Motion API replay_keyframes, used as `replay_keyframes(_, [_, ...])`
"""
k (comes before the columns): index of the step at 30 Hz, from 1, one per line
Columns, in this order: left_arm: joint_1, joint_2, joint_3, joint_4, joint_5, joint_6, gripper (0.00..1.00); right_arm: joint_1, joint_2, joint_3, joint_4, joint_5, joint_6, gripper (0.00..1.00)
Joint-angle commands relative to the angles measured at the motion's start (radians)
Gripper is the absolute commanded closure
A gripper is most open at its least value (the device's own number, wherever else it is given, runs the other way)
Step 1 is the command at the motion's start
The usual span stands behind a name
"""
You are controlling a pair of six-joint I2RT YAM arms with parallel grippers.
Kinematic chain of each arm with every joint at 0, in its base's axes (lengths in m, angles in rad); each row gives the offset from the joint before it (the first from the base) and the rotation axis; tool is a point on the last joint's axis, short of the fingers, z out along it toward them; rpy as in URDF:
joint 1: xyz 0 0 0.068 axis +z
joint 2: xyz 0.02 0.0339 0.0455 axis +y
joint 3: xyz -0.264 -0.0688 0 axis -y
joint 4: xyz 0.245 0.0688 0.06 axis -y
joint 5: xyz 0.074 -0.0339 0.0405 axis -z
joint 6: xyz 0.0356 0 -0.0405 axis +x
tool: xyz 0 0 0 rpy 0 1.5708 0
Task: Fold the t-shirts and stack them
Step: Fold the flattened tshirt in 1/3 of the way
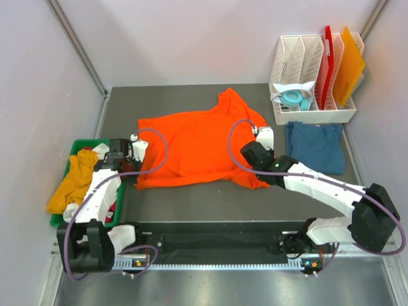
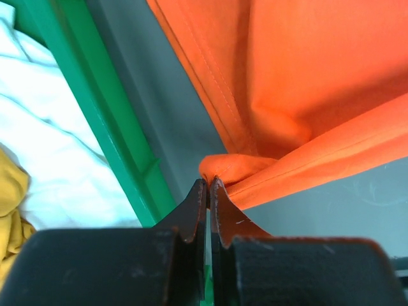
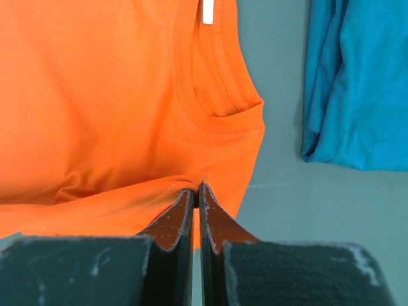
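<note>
A bright orange t-shirt (image 1: 191, 143) lies spread on the grey table, partly folded along its near edge. My left gripper (image 1: 135, 148) is shut on the shirt's left edge (image 2: 223, 167), next to the green bin. My right gripper (image 1: 258, 148) is shut on the shirt's right edge (image 3: 191, 182) near the collar (image 3: 213, 95). A dark teal-blue t-shirt (image 1: 313, 145) lies folded on the table to the right, also in the right wrist view (image 3: 357, 83). A yellow-orange shirt (image 1: 73, 182) and a white shirt (image 2: 38, 140) lie in the bin.
A green bin (image 1: 76, 145) stands at the left edge with its rim (image 2: 108, 121) close to my left gripper. A white rack (image 1: 306, 115) at the back right holds red and orange boards (image 1: 347, 64) and a pair of white and light blue headphones (image 1: 294, 99). Walls close in on both sides.
</note>
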Motion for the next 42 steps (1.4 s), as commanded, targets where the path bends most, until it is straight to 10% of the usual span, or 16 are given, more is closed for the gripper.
replay_keyframes(1, [0.005, -0.030, 0.018, 0.031, -0.025, 0.004, 1.00, -0.039, -0.045, -0.026, 0.061, -0.017, -0.027, 1.00])
replay_keyframes(26, [0.005, 0.268, 0.107, 0.253, -0.108, -0.083, 1.00, -0.264, 0.435, 0.446, 0.243, -0.195, -0.288, 1.00])
replay_keyframes(42, [0.005, 0.440, 0.272, 0.384, -0.199, -0.154, 1.00, -0.346, 0.534, 0.454, 0.246, -0.232, -0.268, 1.00])
